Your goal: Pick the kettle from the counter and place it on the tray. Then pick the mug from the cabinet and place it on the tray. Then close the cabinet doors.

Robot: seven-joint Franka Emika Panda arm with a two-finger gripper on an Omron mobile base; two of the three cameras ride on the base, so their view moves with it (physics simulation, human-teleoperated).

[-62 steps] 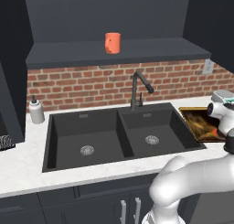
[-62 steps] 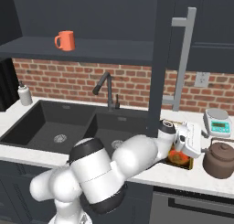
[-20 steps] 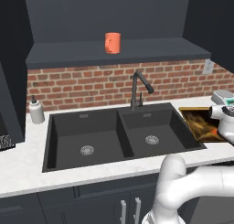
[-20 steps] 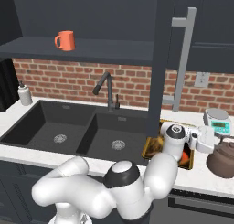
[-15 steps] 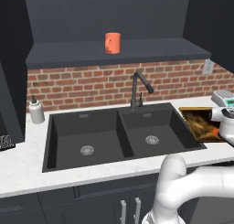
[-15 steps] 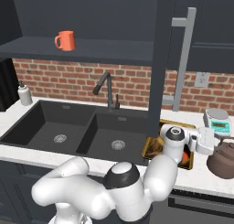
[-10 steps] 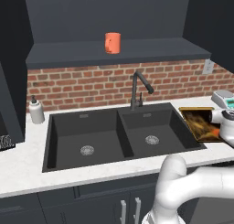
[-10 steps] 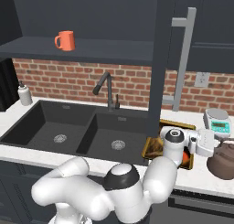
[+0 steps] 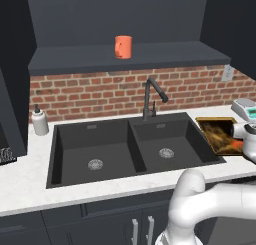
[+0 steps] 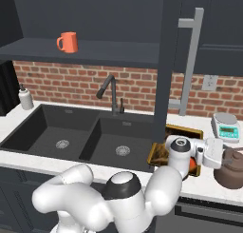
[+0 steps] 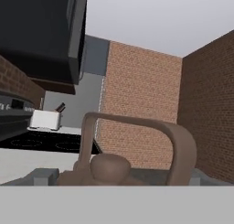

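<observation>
The brownish-grey kettle (image 10: 231, 172) stands on the white counter (image 10: 201, 193) at the far right, just right of the golden-brown tray (image 10: 182, 131). My gripper (image 10: 224, 156) hovers level beside the kettle's left side, open, holding nothing. In the hand view the kettle (image 11: 137, 127) is very near, its arched handle and lid knob dead ahead. The orange mug (image 10: 68, 42) (image 9: 123, 46) stands on the shelf of the dark upper cabinet (image 9: 130, 61). The cabinet doors are swung open, the right one (image 10: 168, 51) edge-on above the tray (image 9: 220, 134).
A black double sink (image 9: 130, 149) with a dark tap (image 9: 150, 96) fills the middle of the counter. A white soap bottle (image 9: 39, 121) stands at its left. A white kitchen scale (image 10: 224, 124) sits behind the kettle. My own arm crosses over the tray's front.
Since three seconds ago my arm has folded lower in front of the counter. Over the last second the hand has crept slightly down and right, closer to the kettle.
</observation>
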